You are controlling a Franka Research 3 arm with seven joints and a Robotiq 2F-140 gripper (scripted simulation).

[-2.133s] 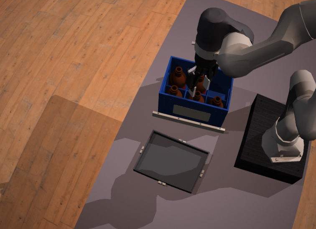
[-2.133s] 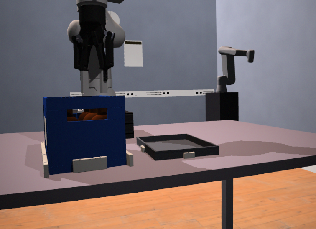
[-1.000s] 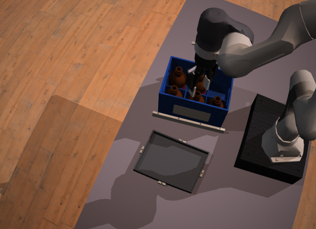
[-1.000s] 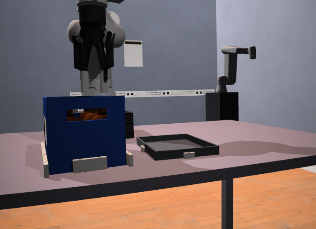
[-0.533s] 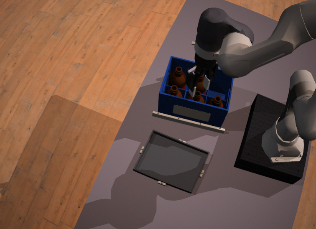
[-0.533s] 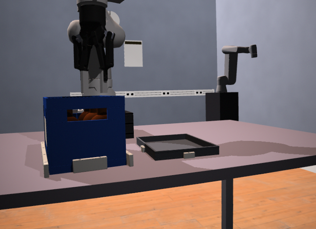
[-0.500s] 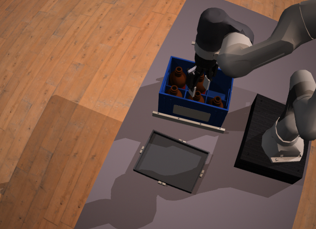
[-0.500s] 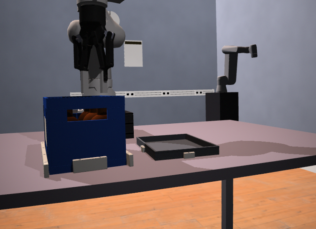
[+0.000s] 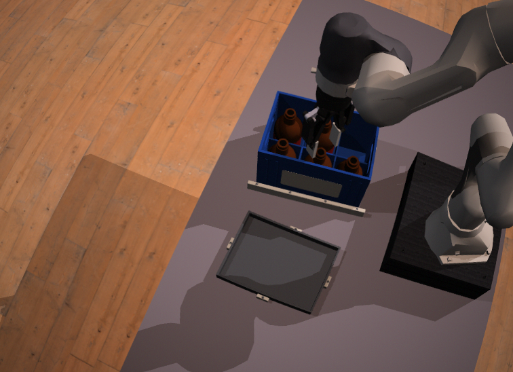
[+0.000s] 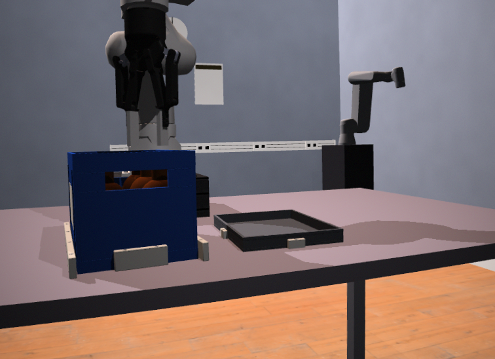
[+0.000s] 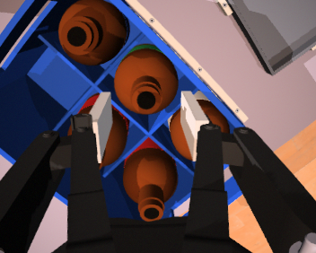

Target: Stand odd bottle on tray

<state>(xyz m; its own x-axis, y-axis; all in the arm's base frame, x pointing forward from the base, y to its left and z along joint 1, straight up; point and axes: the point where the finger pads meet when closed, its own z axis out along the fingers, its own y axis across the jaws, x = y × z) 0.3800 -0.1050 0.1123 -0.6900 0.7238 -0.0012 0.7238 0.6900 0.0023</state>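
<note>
Hand (image 11: 147, 117) hovers above ribbed brown bottles (image 11: 145, 82).

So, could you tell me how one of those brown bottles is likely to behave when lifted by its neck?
The bottle looks rigid, so it probably won't flex. Its narrow ridged neck above a wide body suggests it may swing if the gripper grips off-centre. The crate dividers sit close, so it might scrape.

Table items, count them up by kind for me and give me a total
Brown bottles: 5
Blue crate: 1
Dark tray: 1
Total: 7
</note>
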